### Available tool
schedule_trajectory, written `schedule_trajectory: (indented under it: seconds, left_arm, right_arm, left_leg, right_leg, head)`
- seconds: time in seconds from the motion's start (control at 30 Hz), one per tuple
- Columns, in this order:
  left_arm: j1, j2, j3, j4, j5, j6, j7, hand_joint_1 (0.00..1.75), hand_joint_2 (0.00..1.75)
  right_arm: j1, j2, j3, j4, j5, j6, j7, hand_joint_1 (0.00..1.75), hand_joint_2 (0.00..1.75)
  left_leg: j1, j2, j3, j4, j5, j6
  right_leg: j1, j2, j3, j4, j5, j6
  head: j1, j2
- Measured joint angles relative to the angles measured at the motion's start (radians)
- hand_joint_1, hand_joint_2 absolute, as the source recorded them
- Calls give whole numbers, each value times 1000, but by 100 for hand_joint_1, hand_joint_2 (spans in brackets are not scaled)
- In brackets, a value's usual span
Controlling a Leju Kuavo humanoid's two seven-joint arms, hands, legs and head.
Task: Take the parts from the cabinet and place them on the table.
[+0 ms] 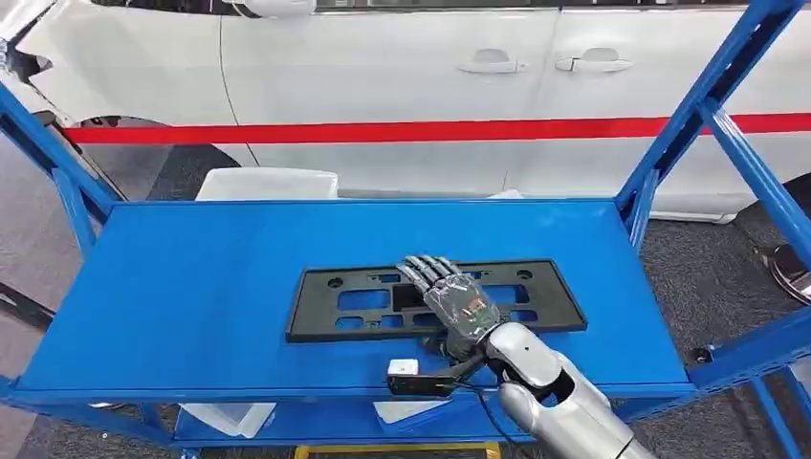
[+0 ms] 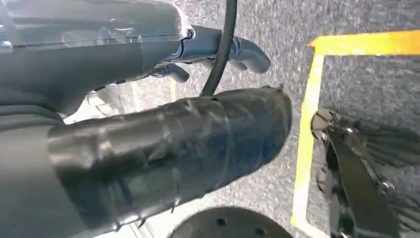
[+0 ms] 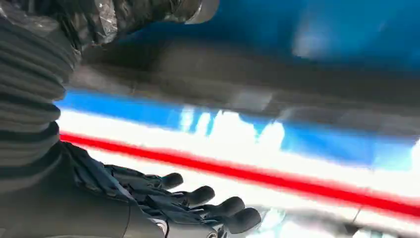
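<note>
Head view: black license plate frame (image 1: 435,299) lies flat mid-shelf on the blue cabinet shelf (image 1: 191,296), w/ white car (image 1: 402,67) behind. Right hand (image 1: 451,298) hovers palm-down above the frame's middle, fingers straight & together, pointing far; nothing gripped. Left wrist view: left hand (image 2: 148,144) hangs over grey floor w/ yellow line (image 2: 304,134); fingers apart, holding nothing. Right wrist view: blurred, right hand's fingers (image 3: 208,198) extended.
</note>
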Motion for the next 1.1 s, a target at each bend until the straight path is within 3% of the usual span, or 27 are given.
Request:
schedule_trajectory:
  seconds: [0.07,0.1,0.13,0.17,0.2,0.3,0.33,0.37,0.47,0.5,0.53,0.57,0.6,0.63,0.73,0.8,0.9,1.1]
  left_arm:
    - [-3,0,4,0,0,6,-2,0,0]
    - [-2,0,5,0,0,7,-2,0,0]
    - [-3,0,5,0,0,10,-2,0,0]
    - [-2,-2,5,0,-1,10,-2,0,0]
    - [-5,-2,5,1,-2,9,-2,0,0]
    - [-9,-2,6,0,-6,9,-18,0,0]
    - [-8,-2,6,0,-6,9,-25,0,0]
    - [-8,-2,6,0,-6,9,-29,0,175]
    - [-3,0,10,0,2,13,-32,0,175]
    - [-3,0,13,0,4,13,-33,0,175]
    - [-7,0,14,0,8,13,-35,0,175]
    - [-6,0,17,0,10,13,-39,0,175]
    - [-3,0,21,0,10,13,-39,0,175]
    - [-4,0,25,0,11,13,-40,0,175]
    - [-5,0,30,0,13,10,-49,0,175]
    - [-6,0,30,0,12,9,-52,0,175]
    - [-7,0,31,0,12,8,-57,0,175]
    - [-6,0,31,0,9,8,-73,0,175]
  right_arm:
    - [12,16,2,0,66,-49,20,0,175]
    - [19,20,2,3,96,-62,33,0,175]
    - [23,27,2,5,130,-70,47,169,175]
    - [24,32,2,10,162,-75,61,175,175]
    - [23,38,2,18,201,-78,78,175,175]
    - [26,51,2,60,248,-81,99,175,175]
    - [32,54,2,76,249,-83,99,175,175]
    - [40,55,2,84,249,-86,98,175,175]
    - [50,56,2,96,244,-94,89,175,175]
    - [51,55,2,98,238,-94,86,175,175]
    - [51,55,2,99,233,-95,82,175,175]
    - [53,55,2,98,229,-93,79,175,175]
    - [56,54,1,98,226,-92,78,175,175]
    - [58,54,1,98,223,-90,77,175,175]
    - [59,53,-7,90,215,-77,72,175,175]
    - [59,51,-10,84,207,-69,65,175,175]
    - [59,51,-14,77,202,-64,62,175,175]
    - [64,47,-24,62,185,-62,47,175,175]
  left_leg:
    - [3,2,-2,-6,-8,-14]
    - [0,2,7,9,3,-22]
    - [-1,2,14,10,-3,-27]
    - [5,2,12,32,-18,-32]
    - [5,2,-12,77,-37,-35]
    - [12,2,-145,279,-129,-51]
    - [14,3,-171,303,-126,-54]
    - [16,3,-171,276,-93,-55]
    - [22,4,-85,35,73,-56]
    - [16,3,-83,24,42,-54]
    - [11,5,-80,17,24,-41]
    - [12,4,-80,15,54,-32]
    - [19,4,-76,12,58,-37]
    - [16,5,-75,13,58,-37]
    - [11,5,-75,13,54,-31]
    - [10,5,-75,13,52,-27]
    - [9,5,-75,14,52,-25]
    - [9,5,-75,14,52,-20]
  right_leg:
    - [3,4,11,-23,18,0]
    - [0,5,17,-26,16,-4]
    - [-7,7,36,-30,16,-8]
    - [-10,6,51,-39,13,-13]
    - [-12,4,58,-41,10,-17]
    - [-11,4,63,-40,0,-21]
    - [-12,5,65,-39,-5,-20]
    - [-13,5,71,-37,-10,-19]
    - [-16,9,91,-29,-32,-6]
    - [-13,8,92,-26,-35,-1]
    - [-12,8,86,-24,-39,6]
    - [-10,8,85,-23,-42,11]
    - [-5,7,90,-18,-50,1]
    - [-6,8,91,-20,-42,-17]
    - [-8,8,94,-29,-43,-16]
    - [-8,8,95,-33,-43,-13]
    - [-10,8,97,-37,-43,8]
    - [-11,7,97,-37,-42,17]
  head:
    - [5,0]
    - [4,0]
    - [5,0]
    - [4,0]
    - [2,0]
    - [3,0]
    - [2,0]
    - [2,0]
    - [2,0]
    - [2,0]
    - [2,0]
    - [3,0]
    - [3,0]
    - [3,0]
    - [3,0]
    - [3,0]
    - [3,0]
    - [3,0]
